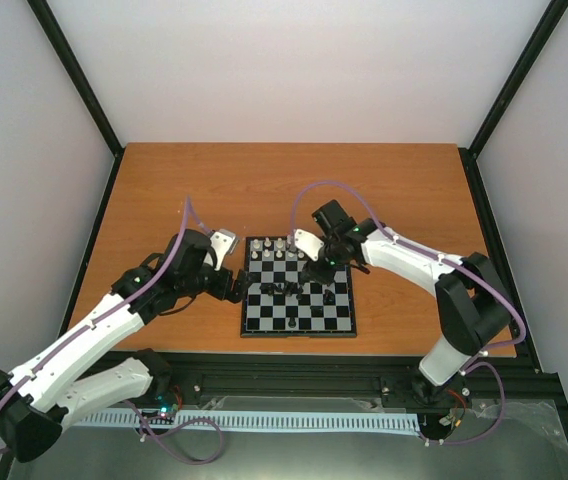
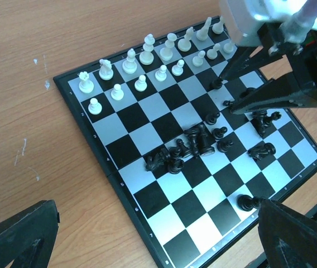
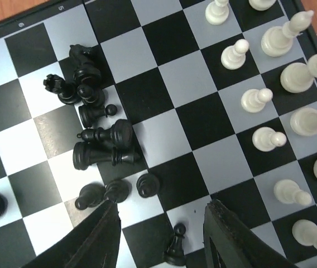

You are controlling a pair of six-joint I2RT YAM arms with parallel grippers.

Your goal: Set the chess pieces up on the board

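Sixteen white pieces (image 2: 129, 62) appear to fill the two far rows of the board (image 1: 314, 318), which sits at the middle of the table (image 1: 164, 200), so we judge the white half done and the black half hardly begun. Most black pieces (image 3: 100, 137) lie in a jumble on the middle rows, several tipped on their sides and touching one another, while one black piece (image 2: 245, 201) stands apart towards the near rim. Our right gripper (image 3: 161, 204) hangs over the board with its fingers spread and nothing in them, and a single black pawn (image 3: 175, 245) lies just between them, on its side. Our left gripper (image 2: 157, 206) waits at the left side of the board, fingers likewise wide apart and empty. We expect these figures to be very light, hard and smooth (so a pinch off-centre could squirt one sideways), and top-heavy enough to topple at a nudge. We would take the pawn low on its narrow stem, under the head, closing gently; the other fallen ones want a grip across the waist, picked from the edge of the heap so that neighbours stay put.
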